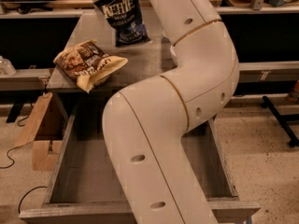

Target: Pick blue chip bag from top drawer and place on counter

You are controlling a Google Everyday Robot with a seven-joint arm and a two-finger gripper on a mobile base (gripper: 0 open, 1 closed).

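Blue chip bag (pixel 124 14) is up at 11 o'clock. It's dark navy and crinkly with white "Kettle" lettering, hanging upright with a slight tilt, and its top is cut off by the frame edge. Its bottom sits over the far end of the counter (pixel 140 62), a flat grey top, but I can't tell if they touch. The top drawer (pixel 62 158) at 6 o'clock is grey wood and pulled wide open. The gripper is out of frame past 12 o'clock.

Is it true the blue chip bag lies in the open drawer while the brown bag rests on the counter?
No. The camera view shows the blue chip bag upright over the counter, not in the drawer; the gripper is out of view above it.
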